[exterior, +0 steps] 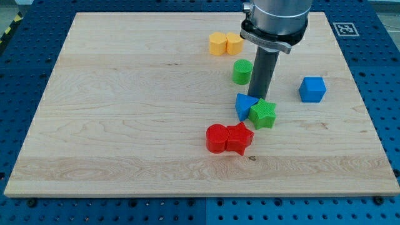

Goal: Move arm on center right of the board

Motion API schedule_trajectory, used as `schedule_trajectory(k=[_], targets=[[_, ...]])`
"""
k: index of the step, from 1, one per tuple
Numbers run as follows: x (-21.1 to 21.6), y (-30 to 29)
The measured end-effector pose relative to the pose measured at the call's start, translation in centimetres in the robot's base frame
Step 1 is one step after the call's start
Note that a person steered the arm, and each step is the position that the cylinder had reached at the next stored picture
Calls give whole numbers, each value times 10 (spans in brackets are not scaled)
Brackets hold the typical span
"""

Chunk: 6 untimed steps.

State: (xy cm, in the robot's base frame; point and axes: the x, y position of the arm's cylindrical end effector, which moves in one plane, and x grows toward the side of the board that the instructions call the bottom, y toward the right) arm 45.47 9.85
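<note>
Pale wooden board [125,112], light grain running left to right, a few faint darker streaks. Fills most of the view; near edge shows a thin plywood lip. Beneath and around it, a blue perforated surface [25,69] with regular rows of small holes, visible on all four sides. Far right corner: a small black-and-white square marker [344,29]. Far left corner: a sliver of yellow-black striping [11,28]. Light is even, shadows soft.

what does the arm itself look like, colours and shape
The arm ends in a wide grey metallic cylinder with a black flange beneath it. From that hangs a straight dark rod, round and plain, down to my tip. No cables or markings show.
</note>
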Motion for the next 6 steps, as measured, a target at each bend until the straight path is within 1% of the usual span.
schedule_trajectory(k=[1,2,3,4,5,6], targets=[[-11,15],[-12,57],[19,100],[37,168],[17,225],[-4,216]])
